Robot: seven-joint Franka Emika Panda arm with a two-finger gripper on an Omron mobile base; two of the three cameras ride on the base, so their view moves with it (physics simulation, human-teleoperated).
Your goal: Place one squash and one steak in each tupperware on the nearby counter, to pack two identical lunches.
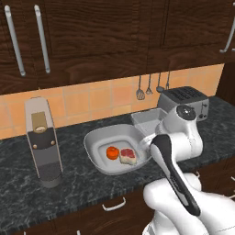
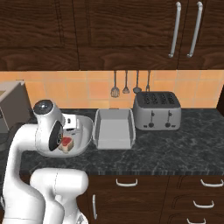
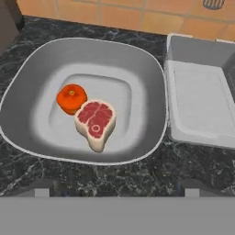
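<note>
A silver toaster (image 2: 157, 110) by the tiled wall — utensils (image 2: 126, 84) hanging above — and a tall coffee machine (image 1: 42, 142)

Orange-red squash (image 3: 71, 98) & red-pink steak (image 3: 96, 121) w/ whitish fat edge are sitting mid-frame in pale grey tupperware (image 3: 32, 105); black-grey speckled counter (image 3: 183, 160) is showing at bottom, pale grey tray (image 2: 157, 110) upper right.

Even, soft rendered light; faint shadows, no glare, slightly blurry.

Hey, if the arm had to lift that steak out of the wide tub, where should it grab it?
Probably from above, across the steak's narrower lower end: it lies flat in the wide tub, with the squash touching its upper left, so the bare sides look freer.
</note>
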